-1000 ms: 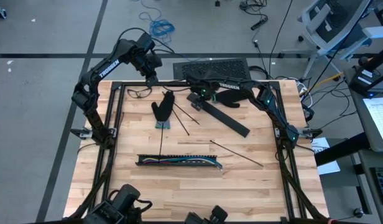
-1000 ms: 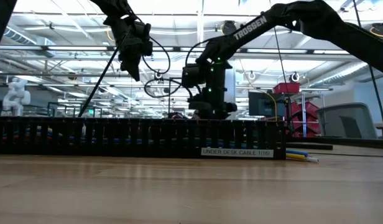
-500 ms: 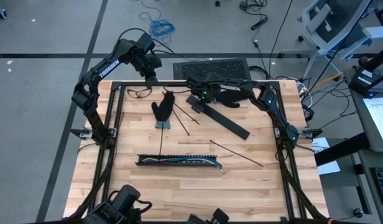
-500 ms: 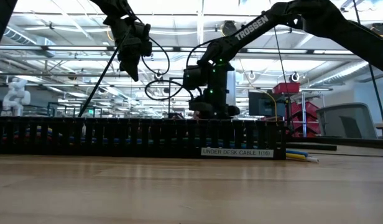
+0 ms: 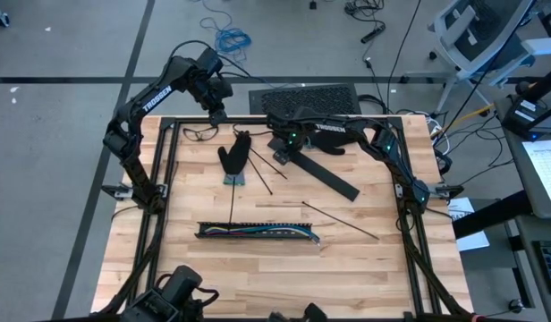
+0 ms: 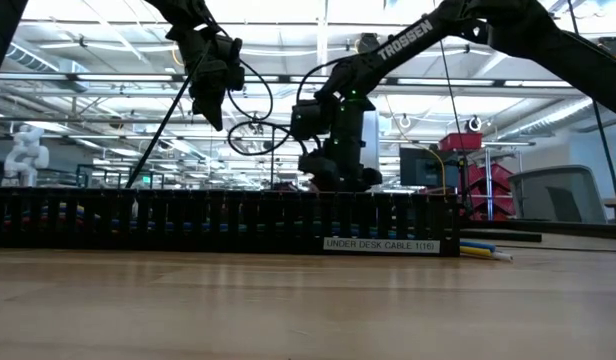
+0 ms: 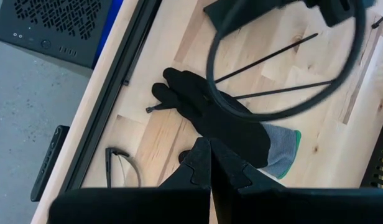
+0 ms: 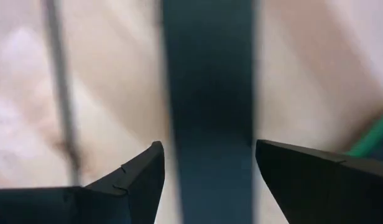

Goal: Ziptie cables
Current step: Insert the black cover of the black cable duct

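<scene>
The cables (image 5: 258, 232) lie in the slotted tray (image 5: 208, 232) around the counter's (image 5: 365, 268) middle, untied. The step in hand looks like clearing or fetching the tray's lid (image 5: 325, 176). The right gripper (image 5: 280, 148) hangs low over the lid's far end, jaws wide open astride it, gripping nothing. Next move, I judge: drop and close on the lid. The left gripper (image 5: 218, 114) waits high at the back edge, jaws shut and empty, above the glove (image 5: 234, 158). Against the earlier frame, the right wrist has shifted slightly; nothing else differs.
</scene>
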Robot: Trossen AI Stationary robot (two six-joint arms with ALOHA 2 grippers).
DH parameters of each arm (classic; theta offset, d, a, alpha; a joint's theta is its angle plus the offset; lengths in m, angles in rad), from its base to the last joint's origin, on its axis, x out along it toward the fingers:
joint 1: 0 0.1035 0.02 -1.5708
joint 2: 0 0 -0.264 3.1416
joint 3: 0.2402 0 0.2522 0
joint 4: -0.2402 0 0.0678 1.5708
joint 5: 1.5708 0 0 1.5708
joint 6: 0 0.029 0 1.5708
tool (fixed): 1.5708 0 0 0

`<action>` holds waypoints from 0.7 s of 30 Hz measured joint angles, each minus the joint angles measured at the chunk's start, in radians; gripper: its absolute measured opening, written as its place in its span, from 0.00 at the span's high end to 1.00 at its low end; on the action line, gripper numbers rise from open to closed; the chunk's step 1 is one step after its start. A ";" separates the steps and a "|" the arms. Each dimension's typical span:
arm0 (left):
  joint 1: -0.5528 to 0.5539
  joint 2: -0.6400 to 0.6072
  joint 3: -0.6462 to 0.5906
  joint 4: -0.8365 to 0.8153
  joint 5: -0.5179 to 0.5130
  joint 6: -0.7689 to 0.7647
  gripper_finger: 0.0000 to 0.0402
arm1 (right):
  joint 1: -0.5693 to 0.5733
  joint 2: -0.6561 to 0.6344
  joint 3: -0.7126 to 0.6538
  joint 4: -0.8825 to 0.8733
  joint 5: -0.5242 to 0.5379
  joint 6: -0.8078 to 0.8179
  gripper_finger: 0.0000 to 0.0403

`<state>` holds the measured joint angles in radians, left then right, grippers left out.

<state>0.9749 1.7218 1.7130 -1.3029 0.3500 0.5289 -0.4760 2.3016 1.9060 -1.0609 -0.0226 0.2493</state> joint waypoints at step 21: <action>0.000 0.000 0.000 -0.001 0.000 -0.001 1.00 | -0.009 -0.011 -0.099 0.078 0.013 0.038 0.39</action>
<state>0.9751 1.7218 1.7130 -1.3037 0.3501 0.5283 -0.4850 2.2906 1.8075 -0.9831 -0.0093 0.2871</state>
